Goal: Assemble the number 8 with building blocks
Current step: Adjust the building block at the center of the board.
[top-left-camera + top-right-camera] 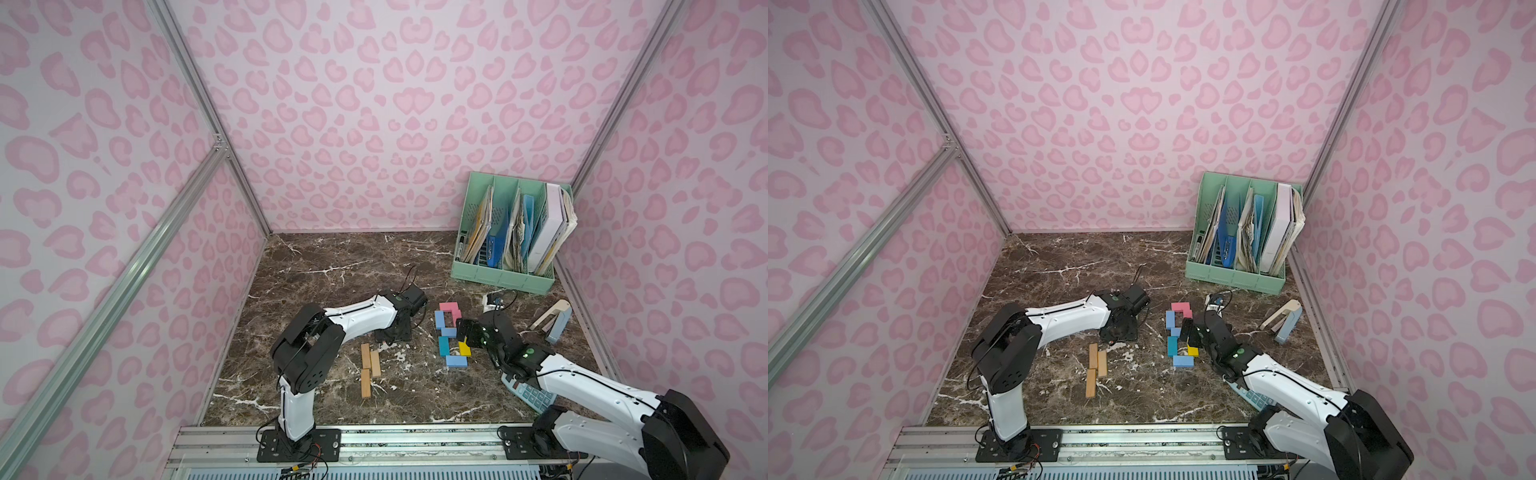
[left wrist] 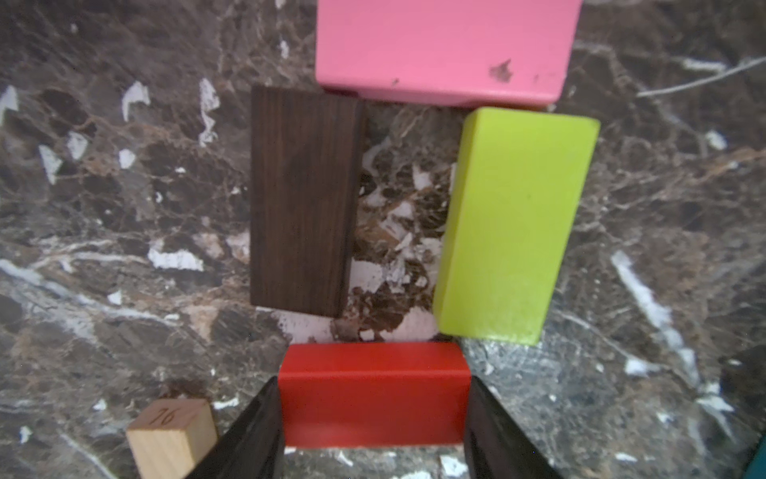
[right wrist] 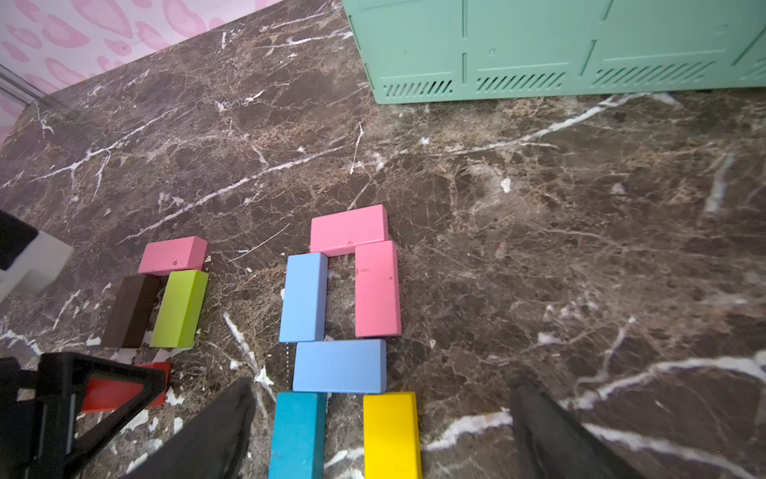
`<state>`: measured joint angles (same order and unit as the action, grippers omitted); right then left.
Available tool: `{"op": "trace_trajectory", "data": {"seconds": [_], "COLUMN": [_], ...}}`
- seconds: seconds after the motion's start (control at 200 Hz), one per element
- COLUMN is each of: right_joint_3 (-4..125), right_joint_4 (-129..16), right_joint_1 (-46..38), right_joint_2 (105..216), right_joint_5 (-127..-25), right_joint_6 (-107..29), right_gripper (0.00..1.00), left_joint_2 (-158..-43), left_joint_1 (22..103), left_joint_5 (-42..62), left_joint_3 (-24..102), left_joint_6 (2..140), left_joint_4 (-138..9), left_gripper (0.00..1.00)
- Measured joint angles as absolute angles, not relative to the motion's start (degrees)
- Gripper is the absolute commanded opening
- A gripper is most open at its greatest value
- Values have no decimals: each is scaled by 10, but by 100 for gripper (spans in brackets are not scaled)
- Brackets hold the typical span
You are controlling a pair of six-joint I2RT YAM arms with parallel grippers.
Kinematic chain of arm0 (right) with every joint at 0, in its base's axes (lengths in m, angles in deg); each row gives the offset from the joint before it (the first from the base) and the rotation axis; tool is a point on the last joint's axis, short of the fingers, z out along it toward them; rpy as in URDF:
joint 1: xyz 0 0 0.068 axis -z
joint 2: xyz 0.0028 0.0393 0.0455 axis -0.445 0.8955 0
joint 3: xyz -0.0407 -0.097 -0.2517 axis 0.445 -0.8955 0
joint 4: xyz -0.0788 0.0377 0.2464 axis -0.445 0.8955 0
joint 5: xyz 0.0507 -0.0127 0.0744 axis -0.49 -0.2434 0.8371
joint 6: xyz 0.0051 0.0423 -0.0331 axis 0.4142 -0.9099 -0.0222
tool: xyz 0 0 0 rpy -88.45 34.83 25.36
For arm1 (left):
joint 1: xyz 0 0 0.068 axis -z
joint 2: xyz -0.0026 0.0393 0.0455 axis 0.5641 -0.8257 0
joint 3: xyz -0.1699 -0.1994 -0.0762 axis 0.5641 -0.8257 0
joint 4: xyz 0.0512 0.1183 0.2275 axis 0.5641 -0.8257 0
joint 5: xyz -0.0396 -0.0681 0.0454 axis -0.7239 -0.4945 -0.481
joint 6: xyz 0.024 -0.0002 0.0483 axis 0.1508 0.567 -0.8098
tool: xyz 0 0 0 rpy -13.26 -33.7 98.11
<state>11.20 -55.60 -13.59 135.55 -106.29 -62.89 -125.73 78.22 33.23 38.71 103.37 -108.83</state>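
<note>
Left wrist view: the left gripper is clamping a red block by its two ends, holding it at the near end of a small loop. It is sitting just beside the brown block and green block, with a pink block closing the far end. To the right, the right gripper is hovering, jaws wide apart, over a fuller figure's yellow block. Next, I judge, the left jaws are needing to release and lift straight up, nudging nothing. The tan blocks are lying farther left.
</note>
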Motion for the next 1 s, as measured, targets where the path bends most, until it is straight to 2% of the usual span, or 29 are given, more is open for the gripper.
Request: {"op": "trace_trajectory", "data": {"seconds": [0.76,1.0], "right_joint_3": [107,105], "right_joint_4": [-556,-556], "right_joint_1": [-136,-136], "right_joint_2": [1354,1357], "right_joint_5": [-1056,-1052], "right_joint_6": [-630,-633], "right_gripper": [97,97], "left_joint_2": [-1258,-1261], "left_joint_1": [770,768], "left_joint_5": [320,316], "left_joint_3": [384,381], "left_joint_6": [1034,1034], "left_joint_4": [-1072,-1068], "left_gripper": [66,70]}}
